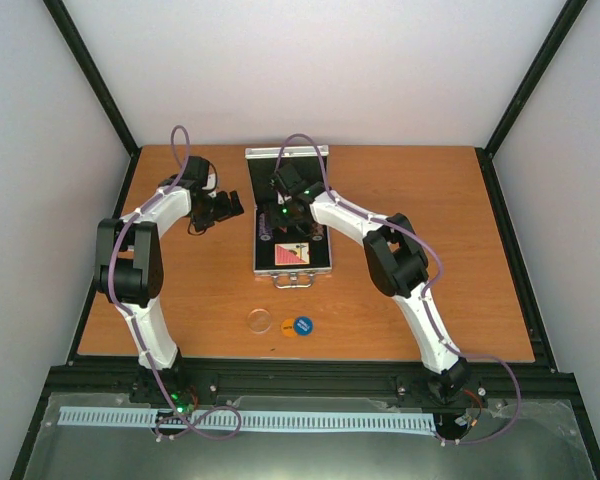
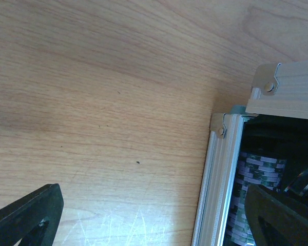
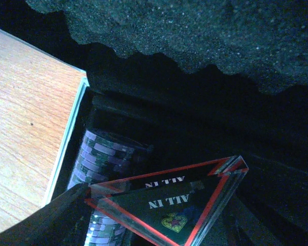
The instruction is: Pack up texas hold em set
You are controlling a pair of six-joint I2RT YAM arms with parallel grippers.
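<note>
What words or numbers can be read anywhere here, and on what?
"ALL IN": on the black triangle, printed twice, seen upside down in the right wrist view.
On the blue disc: a white marking, too small to read.
On the orange disc: a marking, too small to read.
On the red card deck: nothing legible.

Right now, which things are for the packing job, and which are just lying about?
For the job: case, chips, triangle, red deck, clear disc, orange disc, blue disc.

Not part of the set: table, left arm, right arm.
</note>
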